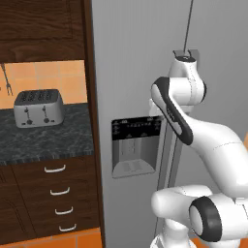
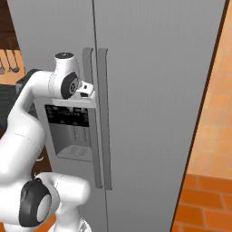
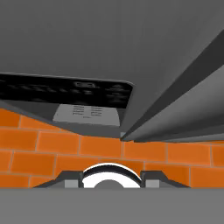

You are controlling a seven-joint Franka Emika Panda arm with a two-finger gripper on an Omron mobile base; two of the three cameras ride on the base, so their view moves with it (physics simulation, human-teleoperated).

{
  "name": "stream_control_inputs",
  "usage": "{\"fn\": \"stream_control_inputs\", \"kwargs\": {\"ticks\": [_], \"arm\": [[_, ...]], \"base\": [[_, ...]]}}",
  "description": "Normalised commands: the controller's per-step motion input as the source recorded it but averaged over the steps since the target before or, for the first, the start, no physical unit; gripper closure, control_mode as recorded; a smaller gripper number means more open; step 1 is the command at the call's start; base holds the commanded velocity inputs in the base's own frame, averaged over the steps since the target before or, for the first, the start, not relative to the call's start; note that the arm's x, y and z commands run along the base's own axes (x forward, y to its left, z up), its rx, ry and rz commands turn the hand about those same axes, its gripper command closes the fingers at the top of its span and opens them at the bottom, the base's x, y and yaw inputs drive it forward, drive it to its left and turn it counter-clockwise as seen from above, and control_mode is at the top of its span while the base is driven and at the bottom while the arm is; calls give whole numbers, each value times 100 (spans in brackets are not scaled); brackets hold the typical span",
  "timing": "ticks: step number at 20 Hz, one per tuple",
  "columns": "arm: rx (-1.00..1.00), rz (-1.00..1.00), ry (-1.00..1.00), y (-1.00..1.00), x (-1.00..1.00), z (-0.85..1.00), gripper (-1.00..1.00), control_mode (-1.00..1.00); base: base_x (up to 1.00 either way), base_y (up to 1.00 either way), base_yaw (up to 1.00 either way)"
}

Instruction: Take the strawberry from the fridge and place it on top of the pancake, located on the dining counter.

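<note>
While the fridge (image 2: pixel 154 90) stands with both light-grey doors closed, the white arm reaches up in front of its left door, and the hand sits right at the long vertical handles (image 2: pixel 102 118). In the right base view the gripper (image 2: pixel 85 89) shows as a small light block beside the wrist, just touching or nearly touching the left handle, above the black dispenser panel (image 2: pixel 68 115). How the fingers stand I cannot tell: they are too small and partly hidden there, and the left base view has the wrist covering them.

From the left base view the arm's elbow stands to the right of the dispenser panel (image 1: pixel 135 128) and its recess, and the wrist rises beside the handle near the top of the door seam. To the left of the fridge a dark speckled counter (image 1: pixel 48 140) carries a silver toaster (image 1: pixel 38 107), with dark wood drawers (image 1: pixel 58 203) below and an orange tiled wall behind.

The hand view looks down along the fridge front: the dispenser panel (image 3: pixel 65 92) lies across the upper left, a handle (image 3: pixel 183 109) runs diagonally on the right, and the orange brick-pattern floor (image 3: pixel 87 153) spreads beneath. The strawberry is not to be seen with the doors closed.
</note>
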Motion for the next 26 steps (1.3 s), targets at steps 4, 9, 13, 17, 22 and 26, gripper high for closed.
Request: {"fn": "stream_control_inputs", "kwargs": {"ticks": [4, 9, 13, 17, 22, 26], "arm": [[0, 0, -5, 0, -46, 0, -100, -100], [0, -1, -25, 0, -91, 3, -100, -100], [0, -1, -25, 0, -94, 0, -100, -100], [0, 0, -13, 0, -53, 0, -100, -100], [0, 0, -1, 0, -14, 0, -100, 100], [0, 0, 0, 0, 0, 0, -100, 100]], "base": [[0, 0, 0], [0, 0, 0], [0, 0, 0], [0, 0, 0], [-58, -18, -3], [-95, -48, -5]]}}
